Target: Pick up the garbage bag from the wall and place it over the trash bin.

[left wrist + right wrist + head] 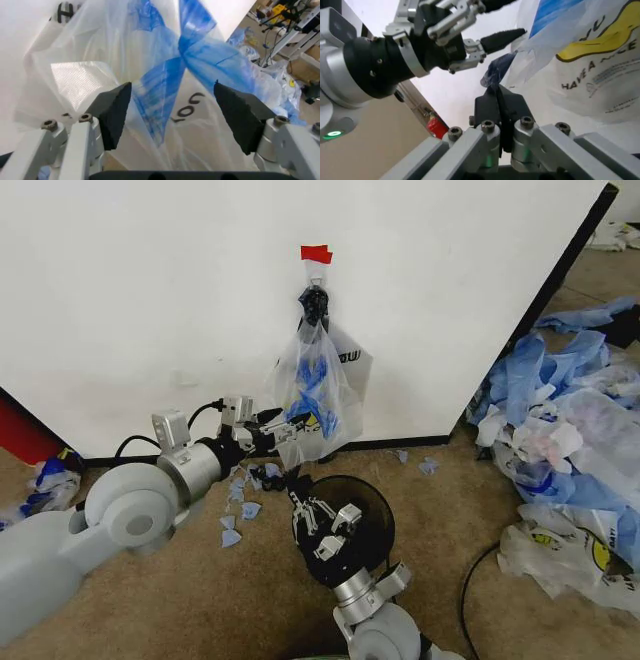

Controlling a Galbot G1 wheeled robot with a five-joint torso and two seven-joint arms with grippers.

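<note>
Reaching in from the left, the left gripper (285,425) is holding its jaws apart around the lower body of the garbage bag (315,395), which is hanging lengthwise down the wall (150,290) from a clip under red tape (316,253). The plastic is lying between the pads without being pinched yet. The right gripper (318,525), jaws together on a thin dark piece of plastic, is waiting lower, over the trash bin (375,515) on the carpeted floor (150,610). Loose bags (560,430) are piling up at the right.
</note>
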